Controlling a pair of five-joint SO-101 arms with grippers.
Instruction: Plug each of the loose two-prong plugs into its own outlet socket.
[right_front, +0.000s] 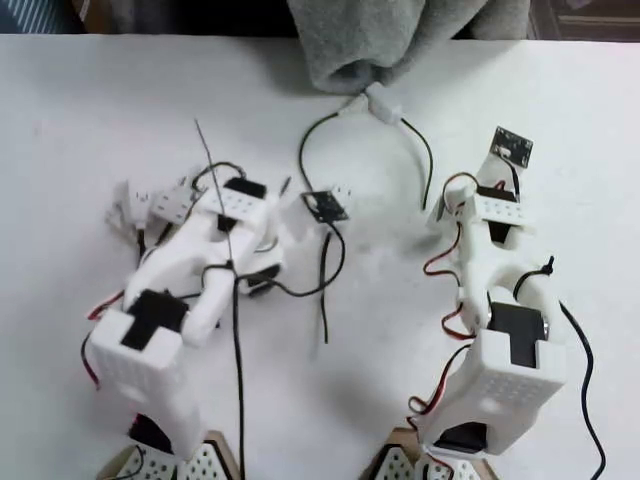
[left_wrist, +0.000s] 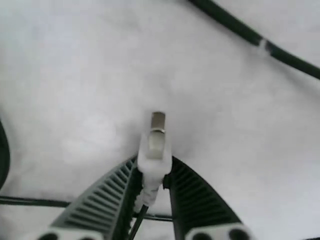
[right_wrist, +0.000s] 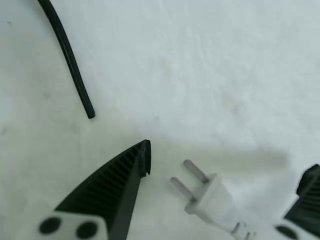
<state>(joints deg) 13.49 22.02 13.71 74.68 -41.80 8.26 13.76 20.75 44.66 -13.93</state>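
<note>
My left gripper (left_wrist: 154, 165) is shut on a white plug (left_wrist: 155, 150). Its metal prongs (left_wrist: 158, 120) stick out past the fingertips, just above the white table. In the high view this gripper (right_front: 293, 208) sits left of centre. My right gripper (right_wrist: 227, 165) is open, and a second white two-prong plug (right_wrist: 210, 197) lies on the table between its dark fingers (right_wrist: 120, 192), touching neither. In the high view the right gripper (right_front: 440, 215) is low over the table at the right.
A grey cloth (right_front: 400, 35) hangs over the far edge, with a white connector (right_front: 385, 105) and a black cable (right_front: 425, 160) in front of it. The cable's loose end (right_wrist: 90, 114) lies near my right gripper. Small white pieces (right_front: 150, 205) lie beside the left arm.
</note>
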